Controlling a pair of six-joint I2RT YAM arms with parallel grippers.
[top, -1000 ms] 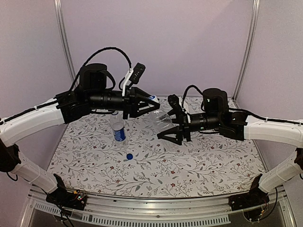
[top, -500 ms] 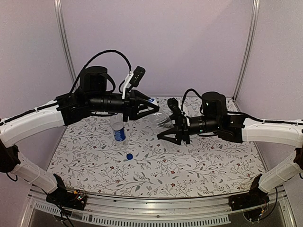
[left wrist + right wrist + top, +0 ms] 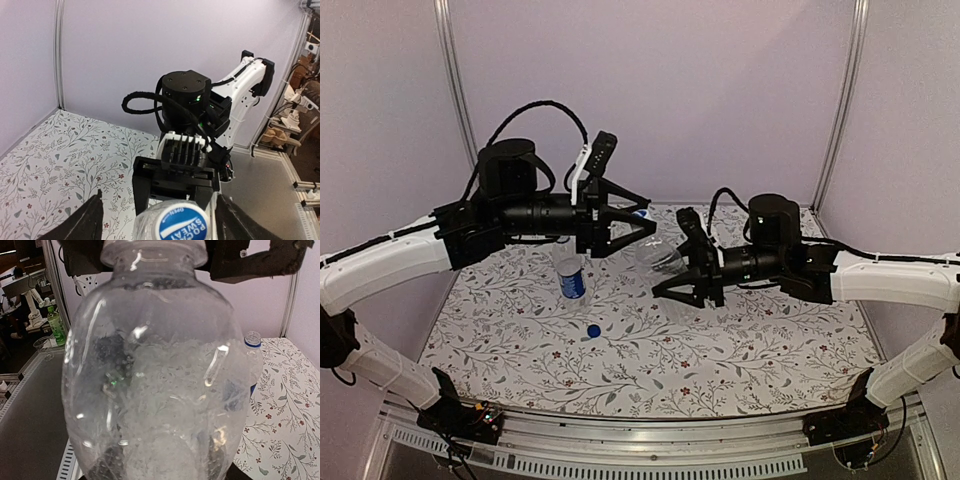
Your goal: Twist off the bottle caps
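Note:
The plain clear bottle [image 3: 663,258] hangs tilted in the air over the middle of the table, with my right gripper [image 3: 672,265] shut on its body. It fills the right wrist view [image 3: 155,380]. Its whitish cap with a blue top [image 3: 184,225] is still on the neck. My left gripper [image 3: 645,215] stands open around that cap, its fingers [image 3: 85,225] apart from it on both sides. The labelled bottle [image 3: 570,276] stands upright and uncapped on the table at the left. A solid blue cap [image 3: 593,330] lies on the table in front of it.
The flowered tablecloth [image 3: 740,350] covers the table. Purple walls stand behind and at both sides, with metal posts [image 3: 455,90] at the back corners. The labelled bottle's open neck [image 3: 252,340] shows just right of the held bottle in the right wrist view.
My left gripper has opened off the cap that it was shut on. My right gripper, open a second ago, has closed on the plain bottle's body.

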